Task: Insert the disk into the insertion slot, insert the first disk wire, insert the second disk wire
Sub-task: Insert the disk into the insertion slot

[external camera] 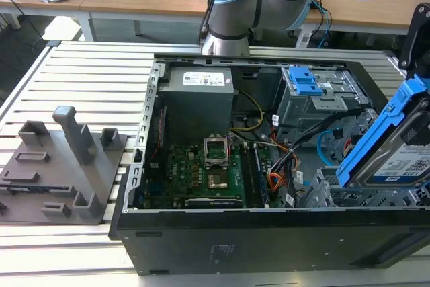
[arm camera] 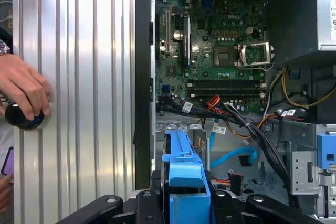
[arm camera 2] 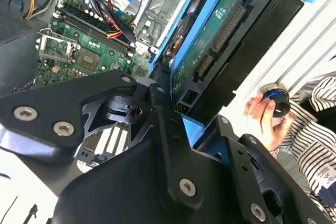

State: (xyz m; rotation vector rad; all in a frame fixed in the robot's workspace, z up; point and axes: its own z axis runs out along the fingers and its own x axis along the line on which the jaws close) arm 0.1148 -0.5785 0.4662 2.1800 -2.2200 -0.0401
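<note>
The tool is clamped on the disk. The disk hangs tilted over the insertion slot.

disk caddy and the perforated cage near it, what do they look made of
The caddy framing the disk looks like moulded plastic: bright blue, smooth, faintly glossy. The insertion slot looks like bare sheet metal: light grey, dull, perforated.

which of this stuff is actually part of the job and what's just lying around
Job: disk, held tilted in the gripper; insertion slot.
Just there: grey fixture block, power supply, motherboard, blue-latched bay, person's hand.
</note>
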